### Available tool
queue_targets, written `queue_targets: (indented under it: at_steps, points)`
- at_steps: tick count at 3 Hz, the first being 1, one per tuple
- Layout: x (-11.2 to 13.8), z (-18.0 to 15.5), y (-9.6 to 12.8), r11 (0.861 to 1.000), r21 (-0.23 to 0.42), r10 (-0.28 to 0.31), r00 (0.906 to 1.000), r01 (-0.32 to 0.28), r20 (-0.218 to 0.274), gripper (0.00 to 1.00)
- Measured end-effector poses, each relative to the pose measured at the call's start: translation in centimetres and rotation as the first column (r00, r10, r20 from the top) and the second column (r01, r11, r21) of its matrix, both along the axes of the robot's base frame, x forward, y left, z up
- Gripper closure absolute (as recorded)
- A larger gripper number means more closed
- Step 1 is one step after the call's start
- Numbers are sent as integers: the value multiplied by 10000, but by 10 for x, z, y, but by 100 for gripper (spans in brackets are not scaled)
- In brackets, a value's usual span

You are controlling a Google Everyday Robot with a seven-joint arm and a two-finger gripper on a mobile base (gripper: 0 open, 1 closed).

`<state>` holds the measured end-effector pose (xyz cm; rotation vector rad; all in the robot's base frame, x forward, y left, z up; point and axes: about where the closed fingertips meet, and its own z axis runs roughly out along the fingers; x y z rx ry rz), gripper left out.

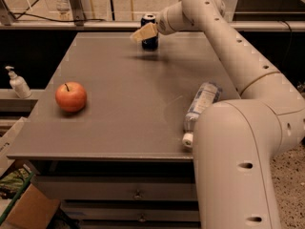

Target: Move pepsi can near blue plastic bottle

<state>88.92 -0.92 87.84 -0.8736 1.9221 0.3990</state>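
- The pincer [144,33] is out at the far edge of the desk [124,89]. It's still open at the pepsi can [150,43], just starting to close: one tan finger lies across the can's front, and the other is hidden behind it.
- The can stands upright on the desk, not yet gripped. There's a dark shadow on the desk just under it, and it's not lifted yet.
- The way to nail this bit, imo: keep the can vertical and carry it low, toward the near right side.
- The target is the blue plastic bottle [201,104]. It's lying on its side by the near right edge, well apart from the can, white cap toward the front.
- Set the can down beside the bottle, not on it. A bottle on its side could roll if bumped.
- The can itself is short and dark blue with a silvery top rim. It probably dents easily, so no hard squeeze.
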Motion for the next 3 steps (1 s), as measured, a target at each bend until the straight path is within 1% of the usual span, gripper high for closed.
queue_targets:
  at_steps: [1, 2, 3]
  points:
    - [1, 2, 13, 9996, 164, 240, 9997, -239, -75, 16]
    - [1, 0, 13, 9994, 298, 188, 9996, -182, -215, 39]
    - [-3, -1, 4, 9991, 432, 65, 9993, -49, -371, 63]
